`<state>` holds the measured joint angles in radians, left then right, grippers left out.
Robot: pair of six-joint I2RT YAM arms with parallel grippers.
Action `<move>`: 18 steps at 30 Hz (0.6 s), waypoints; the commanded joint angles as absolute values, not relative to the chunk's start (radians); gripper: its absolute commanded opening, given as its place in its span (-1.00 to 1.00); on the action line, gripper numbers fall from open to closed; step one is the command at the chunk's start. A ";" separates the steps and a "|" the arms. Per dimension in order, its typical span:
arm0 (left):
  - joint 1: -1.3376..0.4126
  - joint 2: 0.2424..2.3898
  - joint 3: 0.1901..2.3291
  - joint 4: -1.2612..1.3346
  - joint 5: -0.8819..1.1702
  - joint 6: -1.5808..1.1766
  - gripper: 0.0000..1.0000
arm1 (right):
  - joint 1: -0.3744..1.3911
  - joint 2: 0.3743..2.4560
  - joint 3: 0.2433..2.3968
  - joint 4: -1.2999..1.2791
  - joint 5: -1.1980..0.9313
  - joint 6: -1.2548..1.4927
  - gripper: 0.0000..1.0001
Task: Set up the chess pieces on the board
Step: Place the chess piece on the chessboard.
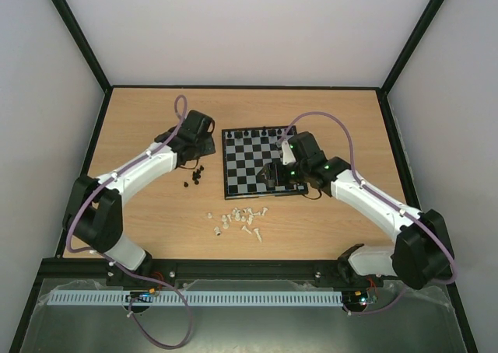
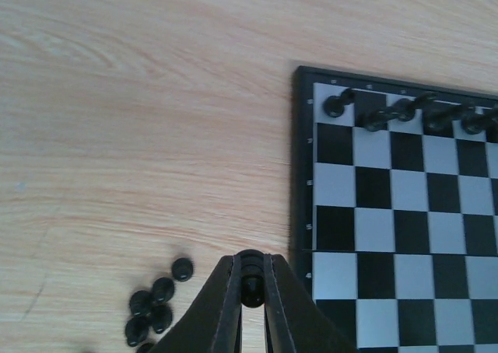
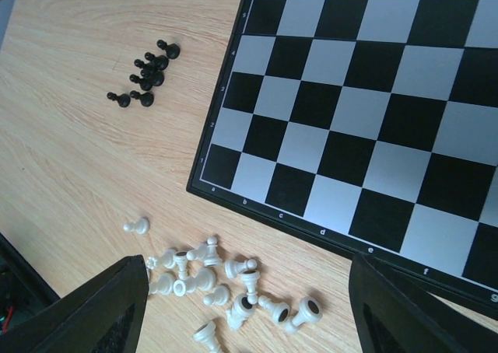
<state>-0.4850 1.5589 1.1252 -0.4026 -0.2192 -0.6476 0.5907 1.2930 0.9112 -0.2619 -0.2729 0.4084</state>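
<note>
Holding a small black piece [image 2: 250, 284] pinched between our left fingers [image 2: 221, 302], we hang over the table [image 2: 117, 135] just beside the side edge of the board [image 2: 405, 213]. We should carry it to a free square by the black men [image 2: 405, 112] on the far row, lower it straight, and release only once it sits flat. Our right fingers [image 3: 109, 306] gape empty above the scattered white pieces [image 3: 233, 283].

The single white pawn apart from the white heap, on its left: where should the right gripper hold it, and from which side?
Probably from straight above: the open right gripper closes across the narrow neck of the white pawn. It sits clear of the white heap, so both fingers meet only bare table beside it.
</note>
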 commanded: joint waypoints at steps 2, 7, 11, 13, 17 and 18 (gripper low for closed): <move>-0.529 1.635 1.223 -0.481 -0.233 -0.626 -0.95 | 0.597 1.240 0.897 -0.272 -0.195 0.415 0.44; -0.563 1.723 1.315 -0.502 -0.225 -0.614 -0.95 | 0.596 1.202 0.887 -0.279 -0.107 0.427 0.52; -0.591 1.799 1.392 -0.517 -0.214 -0.601 -0.95 | 0.597 1.176 0.877 -0.275 -0.058 0.442 0.73; -0.602 1.827 1.424 -0.522 -0.211 -0.595 -0.95 | 0.596 1.174 0.876 -0.278 -0.044 0.446 0.85; -0.611 1.885 1.481 -0.533 -0.207 -0.583 -0.95 | 0.597 1.171 0.871 -0.276 -0.031 0.451 0.97; -0.611 1.904 1.495 -0.533 -0.207 -0.579 -0.95 | 0.597 1.173 0.872 -0.277 -0.030 0.451 0.97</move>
